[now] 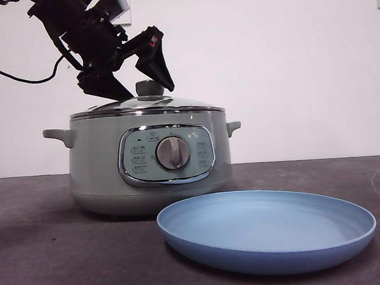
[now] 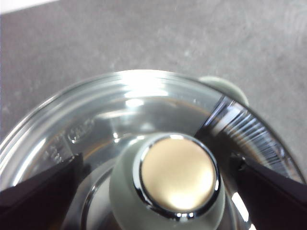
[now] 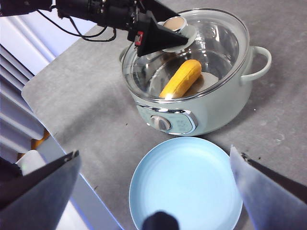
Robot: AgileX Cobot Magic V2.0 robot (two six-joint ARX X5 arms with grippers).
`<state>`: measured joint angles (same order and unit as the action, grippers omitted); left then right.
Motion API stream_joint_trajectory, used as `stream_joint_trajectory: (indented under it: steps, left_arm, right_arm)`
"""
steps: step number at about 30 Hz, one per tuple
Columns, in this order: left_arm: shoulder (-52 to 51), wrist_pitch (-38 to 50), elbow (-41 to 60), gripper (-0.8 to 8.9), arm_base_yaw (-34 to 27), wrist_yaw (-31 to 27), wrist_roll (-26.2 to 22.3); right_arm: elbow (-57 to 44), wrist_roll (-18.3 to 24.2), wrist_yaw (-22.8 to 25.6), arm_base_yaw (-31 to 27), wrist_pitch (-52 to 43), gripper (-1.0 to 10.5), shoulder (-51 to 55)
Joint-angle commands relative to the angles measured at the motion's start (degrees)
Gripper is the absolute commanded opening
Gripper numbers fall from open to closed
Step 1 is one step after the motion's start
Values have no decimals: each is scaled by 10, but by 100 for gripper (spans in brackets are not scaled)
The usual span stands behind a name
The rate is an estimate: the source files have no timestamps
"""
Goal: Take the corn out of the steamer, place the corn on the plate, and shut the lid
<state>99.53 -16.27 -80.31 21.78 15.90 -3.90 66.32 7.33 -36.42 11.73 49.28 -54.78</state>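
Smooth-looking yellow-orange corn cob point(image 3: 181, 78) lying inside the round sage-green steamer pot point(image 1: 101, 167), low-domed glass lid point(image 1: 120, 107) on, left end effector point(image 1: 134, 81) open astride its knob point(image 2: 168, 184), matte blue plate point(image 1: 350, 236) just beside, right end effector point(image 3: 153, 191) open above, grey surface point(image 1: 42, 255)

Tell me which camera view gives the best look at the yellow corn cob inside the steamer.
The right wrist view: it looks down through the domed glass lid, so the stubby yellow-orange corn cob shows whole inside the sage-green steamer pot. The front view shows only the pot's wall and lid, no corn. The left wrist view shows the lid's knob, no corn.
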Motion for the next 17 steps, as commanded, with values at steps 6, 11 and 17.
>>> stream_joint_trajectory:
  steps: [6, 11, 17]
  left_arm:
    - [9, -8, 0, 500, 11, -27, -7]
    - [9, -18, 0, 109, 12, -23, -7]
    - [9, -19, 0, -9, 12, -23, -6]
  right_arm:
    - [2, 0, 23, 0, -3, 567, 0]
    - [2, 0, 23, 0, -3, 567, 0]
    - [2, 0, 23, 0, -3, 567, 0]
